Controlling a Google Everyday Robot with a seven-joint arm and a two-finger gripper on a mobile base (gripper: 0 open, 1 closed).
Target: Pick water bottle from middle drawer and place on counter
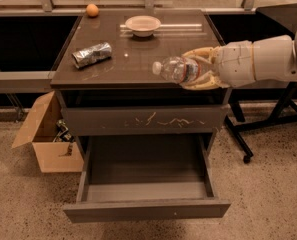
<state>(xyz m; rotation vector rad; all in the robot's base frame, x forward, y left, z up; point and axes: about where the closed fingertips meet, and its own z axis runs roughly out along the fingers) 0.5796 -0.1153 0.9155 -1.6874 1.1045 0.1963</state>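
Note:
The water bottle (177,69) is clear and crinkled with a dark label band. It lies sideways, cap pointing left, held over the front right edge of the counter (133,66). My gripper (198,69) comes in from the right on a white arm and is shut on the water bottle, with pale fingers (200,52) above and below it. The middle drawer (145,176) is pulled out wide below and its inside is bare. Above it sits a shut drawer front with pale scratch marks (145,120).
On the counter lie a crumpled silvery foil packet (91,54) at the left, a white bowl (143,25) at the back and an orange ball (92,10) at the back left corner. An open cardboard box (48,136) stands on the floor at left. A black wheeled stand (268,119) is at right.

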